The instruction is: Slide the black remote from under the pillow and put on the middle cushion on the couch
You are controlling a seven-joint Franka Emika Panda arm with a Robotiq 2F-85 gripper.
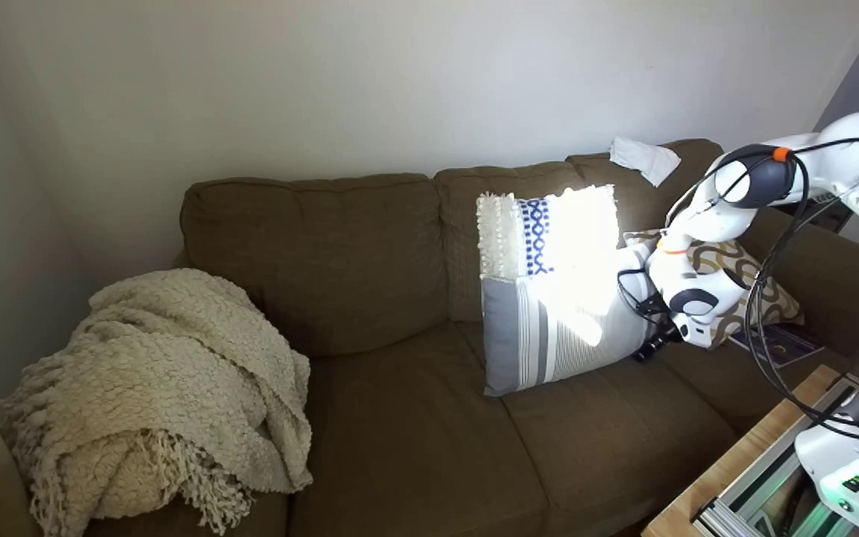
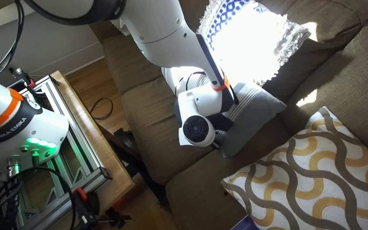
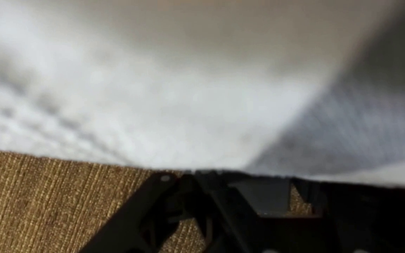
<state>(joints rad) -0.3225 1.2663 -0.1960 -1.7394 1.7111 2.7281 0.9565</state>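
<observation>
My gripper (image 1: 649, 349) is low on the couch (image 1: 310, 261), against the lower edge of the grey-white striped pillow (image 1: 504, 335). In an exterior view my wrist mostly hides the fingers, beside the same pillow (image 2: 256, 108). In the wrist view the dark gripper (image 3: 258, 181) has its tips hidden under the pillow's edge. A dark grey flat surface (image 3: 267, 196) shows between the fingers. I cannot tell whether it is the black remote, which is not clearly visible elsewhere. The middle cushion (image 1: 608, 425), also seen here (image 2: 152, 137), lies under the striped pillow and gripper.
A fringed white-blue pillow (image 1: 537, 231) leans behind the striped one. A patterned pillow (image 2: 299, 179) and a dark book (image 1: 776, 347) lie on the right-hand seat. A cream blanket (image 1: 161, 395) covers the far end. My base stands on a wooden table (image 2: 120, 179).
</observation>
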